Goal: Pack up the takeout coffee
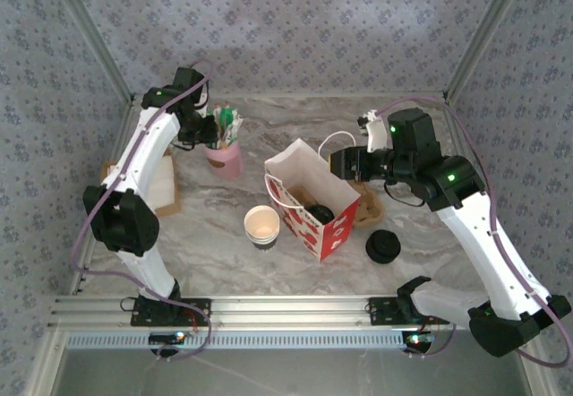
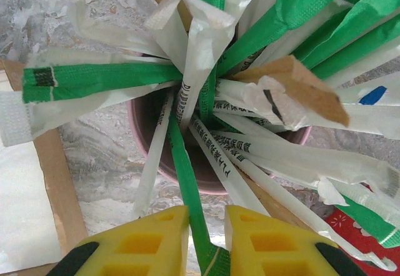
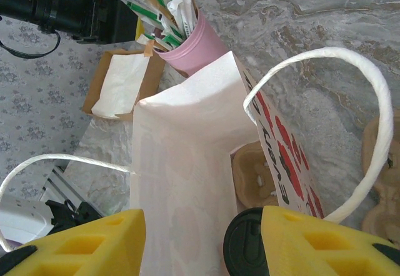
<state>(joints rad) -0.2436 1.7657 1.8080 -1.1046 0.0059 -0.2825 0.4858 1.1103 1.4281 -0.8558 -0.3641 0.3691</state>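
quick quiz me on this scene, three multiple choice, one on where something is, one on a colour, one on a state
1. Where is the lidded coffee cup?
a) inside the paper bag
b) on the napkins
c) stacked on the loose lids

2. What colour is the cup of packets?
a) blue
b) pink
c) white

3. How does the right gripper stand?
a) clamped on the bag's handle
b) shut on nothing
c) open, fingers wide apart

Answers:
1 a, since its black lid shows between the bag's walls beside a cardboard carrier, in both the top view and the right wrist view.
2 b, since its wall is pink in the top view and the right wrist view.
3 c, since the right wrist view shows a broad gap between the two yellow fingers, with the bag's mouth below it.
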